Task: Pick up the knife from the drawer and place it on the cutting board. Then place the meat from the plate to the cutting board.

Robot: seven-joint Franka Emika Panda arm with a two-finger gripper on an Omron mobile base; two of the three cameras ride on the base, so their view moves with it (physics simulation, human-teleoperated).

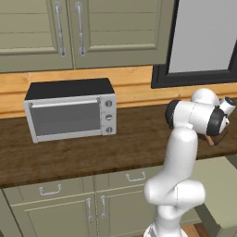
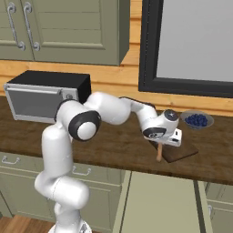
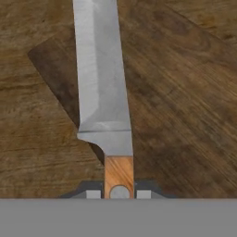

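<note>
One knife (image 3: 102, 88), blade tip cut off, over cutting board (image 3: 185, 115).

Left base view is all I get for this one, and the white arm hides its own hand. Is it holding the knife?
Observer: Yes. In the hand view the jaws are shut on the tan wooden handle of the small silver-bladed knife.
Reviewer: Where does the blade point?
Observer: Out over the thin dark-brown rectangular cutting board. I cannot tell whether it touches the board.
Reviewer: Anything close to the board?
Observer: In the right base view, a small grey bowl of blue berries stands on the counter behind the board, apart from it.
</note>
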